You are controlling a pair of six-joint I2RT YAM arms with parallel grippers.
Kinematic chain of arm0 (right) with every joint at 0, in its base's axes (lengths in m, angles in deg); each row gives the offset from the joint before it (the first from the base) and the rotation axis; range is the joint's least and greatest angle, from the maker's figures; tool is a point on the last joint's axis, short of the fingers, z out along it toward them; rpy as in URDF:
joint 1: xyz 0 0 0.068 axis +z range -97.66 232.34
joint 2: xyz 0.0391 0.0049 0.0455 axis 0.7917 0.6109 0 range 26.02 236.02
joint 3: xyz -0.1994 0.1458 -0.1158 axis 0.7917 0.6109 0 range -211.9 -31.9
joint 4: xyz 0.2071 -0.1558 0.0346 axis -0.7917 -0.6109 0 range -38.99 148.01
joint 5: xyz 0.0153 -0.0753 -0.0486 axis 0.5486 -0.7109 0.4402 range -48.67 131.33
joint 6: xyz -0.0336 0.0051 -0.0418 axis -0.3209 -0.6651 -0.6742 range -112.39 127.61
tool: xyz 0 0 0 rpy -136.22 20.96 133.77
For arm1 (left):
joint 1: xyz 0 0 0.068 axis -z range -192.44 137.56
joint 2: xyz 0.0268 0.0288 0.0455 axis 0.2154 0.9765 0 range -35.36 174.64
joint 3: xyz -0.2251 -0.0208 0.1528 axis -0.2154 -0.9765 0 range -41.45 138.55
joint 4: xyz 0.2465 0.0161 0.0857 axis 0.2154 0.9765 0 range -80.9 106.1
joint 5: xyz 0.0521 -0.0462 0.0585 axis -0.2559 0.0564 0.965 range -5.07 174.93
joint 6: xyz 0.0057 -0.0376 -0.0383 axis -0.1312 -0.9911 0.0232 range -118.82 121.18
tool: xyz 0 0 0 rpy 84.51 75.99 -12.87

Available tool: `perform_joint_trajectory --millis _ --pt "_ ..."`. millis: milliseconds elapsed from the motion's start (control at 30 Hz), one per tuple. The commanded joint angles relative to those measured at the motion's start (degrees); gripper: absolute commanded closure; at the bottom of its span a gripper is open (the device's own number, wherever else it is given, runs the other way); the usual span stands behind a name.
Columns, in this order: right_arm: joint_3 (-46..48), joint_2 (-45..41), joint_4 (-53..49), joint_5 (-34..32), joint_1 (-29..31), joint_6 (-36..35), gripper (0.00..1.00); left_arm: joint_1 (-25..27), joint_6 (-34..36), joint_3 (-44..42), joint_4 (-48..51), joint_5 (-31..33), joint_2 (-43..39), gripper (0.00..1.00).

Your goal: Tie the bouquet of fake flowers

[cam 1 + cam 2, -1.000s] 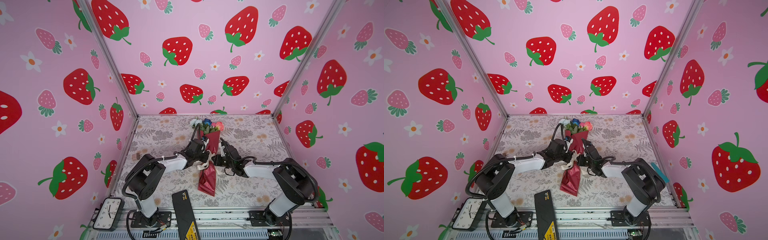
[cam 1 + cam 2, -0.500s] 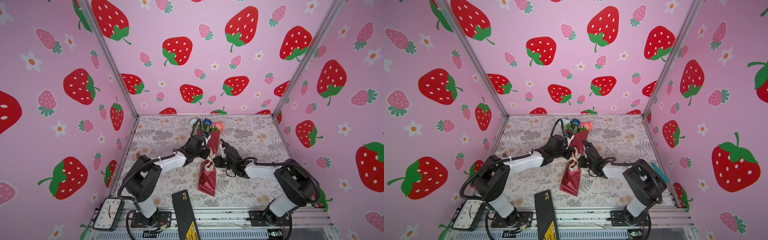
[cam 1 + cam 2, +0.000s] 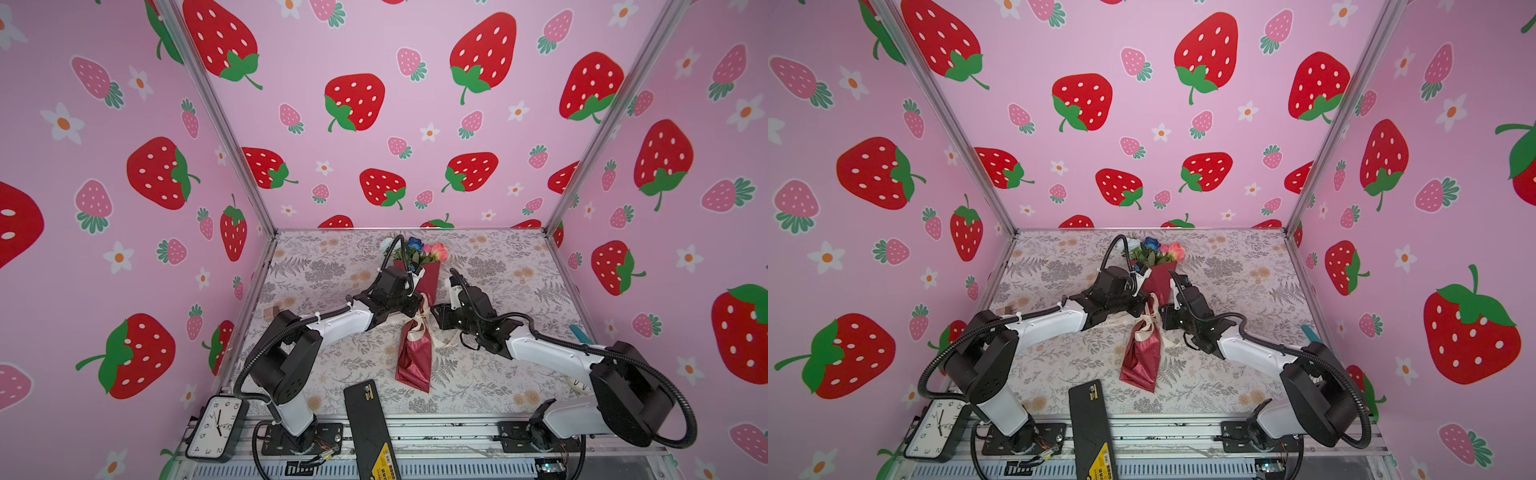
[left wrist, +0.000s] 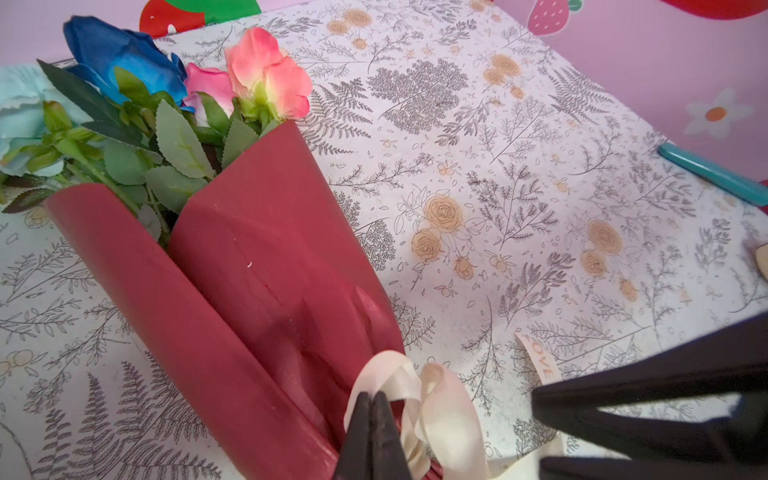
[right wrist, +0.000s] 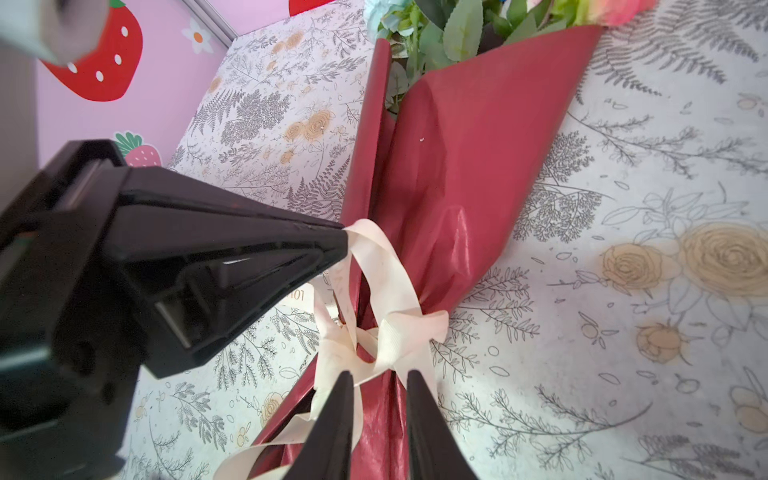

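The bouquet of fake flowers (image 3: 417,357) is lying in the middle of the desk (image 3: 498,374), blooms toward the far edge. The left end effector (image 4: 372,415) is pinched tight on a loop of the cream ribbon (image 5: 386,266), and you can read "LOVE" on its tail. The right end effector (image 5: 379,386) sits narrowly parted just right of the knot (image 5: 374,336).

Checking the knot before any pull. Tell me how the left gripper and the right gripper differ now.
The left gripper has its jaws shut, pinching a loop of the ribbon; the right gripper has its jaws apart beside the knot, clamping nothing. In both top views the left gripper sits left of the bouquet, the right gripper right of it. Both sit low at the bouquet's tied waist.
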Motion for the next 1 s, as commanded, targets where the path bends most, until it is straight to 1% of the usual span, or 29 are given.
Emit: perform_joint_trajectory --millis 0,167,333,800,900,967 --pt "-2.8 1.1 -0.2 2.6 0.0 -4.8 0.71 -0.2 0.8 2.6 0.9 -2.0 0.7 1.0" --pt "-4.9 4.2 1.1 4.3 -0.1 -6.6 0.7 -0.3 0.4 2.8 1.0 -2.8 0.9 1.0" --pt "-6.3 8.4 3.6 7.5 0.1 -6.1 0.7 -0.3 0.3 3.0 1.4 -3.1 1.1 1.0" --pt "-7.8 15.5 7.8 7.1 0.1 -5.6 0.71 -0.5 -0.3 3.0 1.3 -4.3 1.0 1.0" --pt "-8.2 17.0 9.0 7.2 0.1 -5.1 0.74 -0.5 -0.8 3.0 1.1 -4.6 1.1 1.0" --pt "-8.5 17.5 9.5 7.4 0.1 -4.6 0.82 -0.5 -1.0 3.0 0.9 -4.6 1.0 1.0"
